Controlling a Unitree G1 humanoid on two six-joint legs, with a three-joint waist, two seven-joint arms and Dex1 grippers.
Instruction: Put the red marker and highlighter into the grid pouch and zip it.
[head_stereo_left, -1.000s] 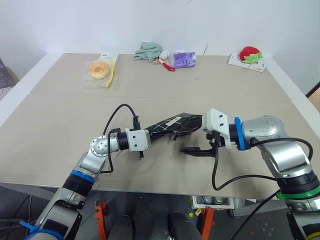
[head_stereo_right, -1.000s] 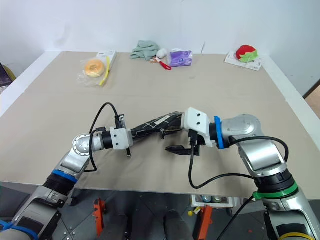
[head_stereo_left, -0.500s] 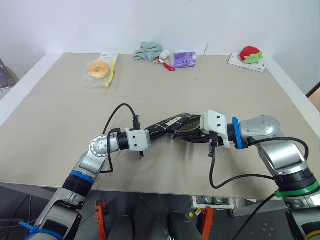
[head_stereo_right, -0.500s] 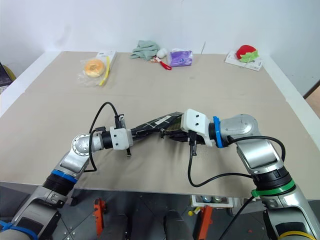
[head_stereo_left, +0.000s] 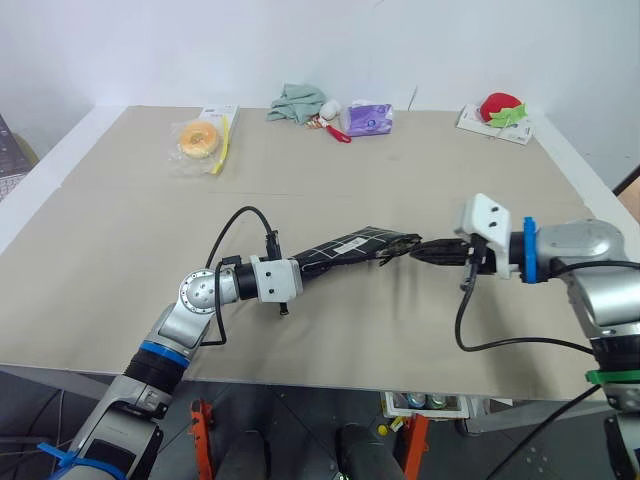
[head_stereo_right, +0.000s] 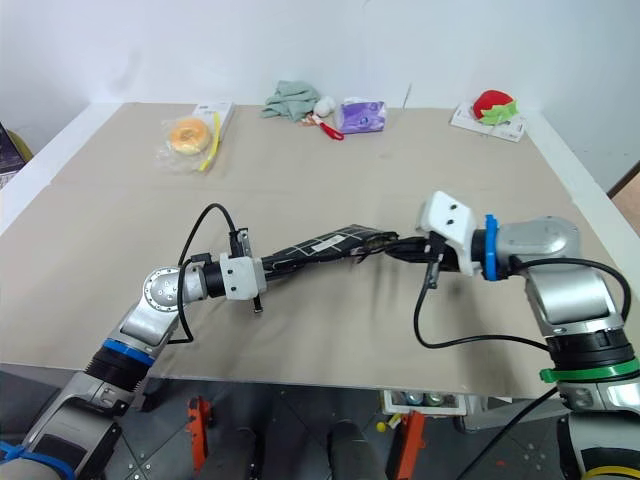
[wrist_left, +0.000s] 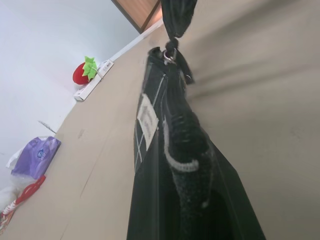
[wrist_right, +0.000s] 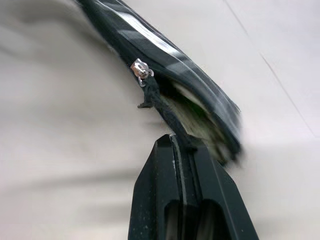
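Note:
The grid pouch (head_stereo_left: 350, 245) hangs stretched level above the table between my two grippers. My left gripper (head_stereo_left: 302, 264) is shut on its left end. At the right end, my right gripper (head_stereo_left: 419, 249) is shut on the black pull cord (wrist_right: 159, 102), which runs from the silver zipper slider (wrist_right: 141, 70). The pouch's white label (wrist_left: 147, 120) faces up. Close to my right fingers (wrist_right: 155, 165) the pouch gapes a little, and a pale greenish bit (wrist_right: 196, 108) shows inside; I cannot tell whether it is the highlighter. The red marker is hidden.
Along the table's far edge lie a bagged orange ring (head_stereo_left: 197, 139), a green cloth (head_stereo_left: 297, 102), a small red-handled item (head_stereo_left: 336, 131), a purple packet (head_stereo_left: 368, 118) and a red strawberry toy (head_stereo_left: 500, 107) on a white card.
My right gripper was open under the pouch's right end; it shut on the pull cord and moved right, drawing the pouch out straight. The left gripper stayed put.

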